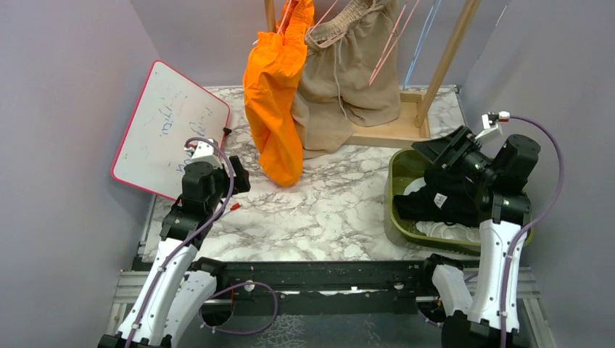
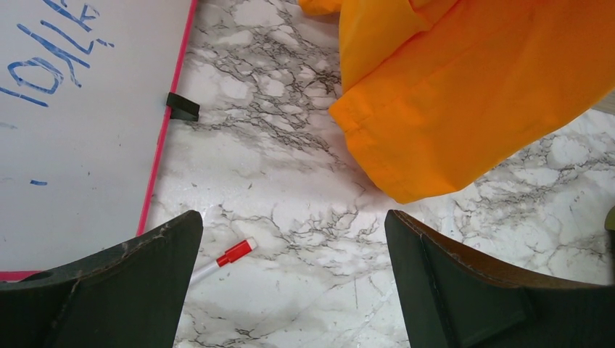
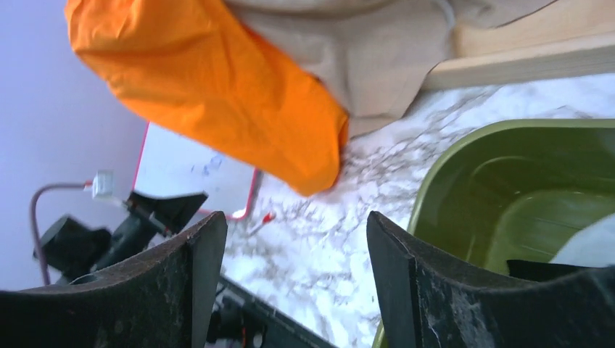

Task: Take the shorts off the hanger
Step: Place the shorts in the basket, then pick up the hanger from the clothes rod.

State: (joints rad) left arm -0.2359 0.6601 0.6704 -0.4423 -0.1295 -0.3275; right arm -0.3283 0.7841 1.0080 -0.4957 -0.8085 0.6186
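- Wide open lane down the middle of the marble table point(image 1: 330, 210), bare between the two arms right up to the hanging clothes.
- Orange shorts point(image 1: 274, 101) hang low, dead ahead of the left gripper point(image 2: 294, 225); its jaws are spread wide with nothing between them.
- Tan shorts point(image 1: 348, 87) press against the orange pair, no gap to slip through.
- Whiteboard point(image 1: 170, 130) leans along the left, walling off that side.
- Red-capped marker point(image 2: 226, 257) lies on the table just by the left fingers.
- Wooden rack point(image 1: 395, 133) closes the far right: base board and slanted post.
- Green bin point(image 1: 397, 190) takes the right edge; the right gripper point(image 3: 297, 225) is above it, jaws apart, empty.
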